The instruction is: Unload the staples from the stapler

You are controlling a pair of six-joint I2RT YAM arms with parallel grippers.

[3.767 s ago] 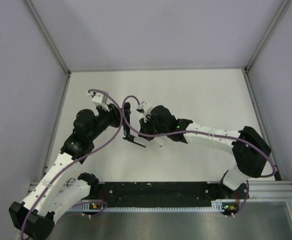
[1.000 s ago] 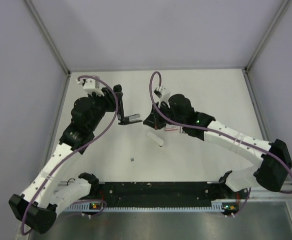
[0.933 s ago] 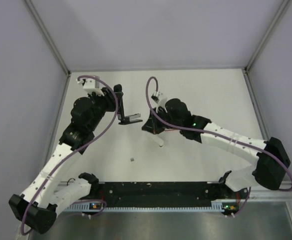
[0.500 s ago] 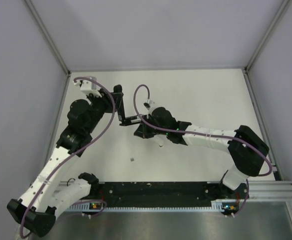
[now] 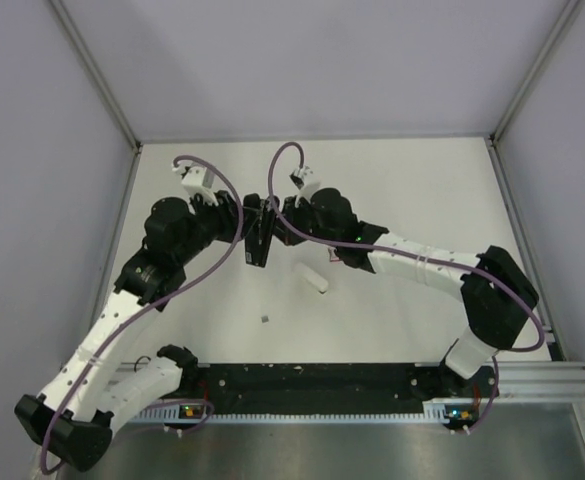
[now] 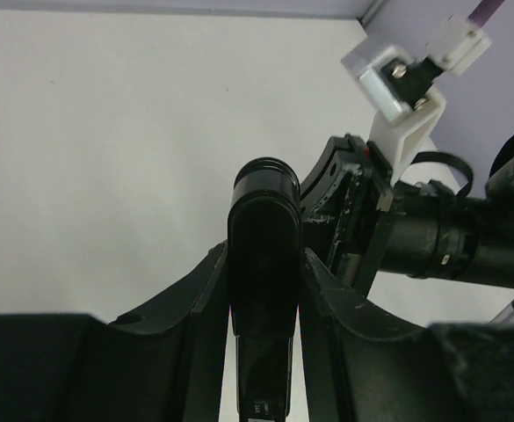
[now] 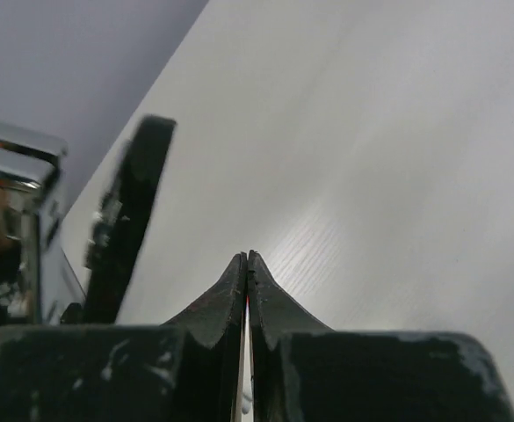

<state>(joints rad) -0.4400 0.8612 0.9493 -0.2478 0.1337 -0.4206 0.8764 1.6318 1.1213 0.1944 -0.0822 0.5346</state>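
The black stapler [image 5: 256,243] is held in my left gripper [image 5: 250,232], lifted above the table. In the left wrist view the stapler [image 6: 264,255] fills the gap between the two fingers of the left gripper [image 6: 264,290]. My right gripper [image 5: 273,220] is close against the stapler's right side; its jaws [image 7: 247,257] are pressed together with nothing visible between them. A black stapler part [image 7: 126,224] and a chrome piece [image 7: 15,176] stand to its left. A tiny grey staple bit [image 5: 264,320] lies on the table in front.
A white oblong block [image 5: 315,281] lies on the table just right of the grippers. A small pink-marked box [image 5: 334,256] shows partly under the right arm. The right arm's body [image 6: 450,246] is close beside the left fingers.
The stapler's swung-out part has been folded in against the part my left gripper holds. My right gripper has moved up and forward, close against the stapler. The staple bit has not moved.
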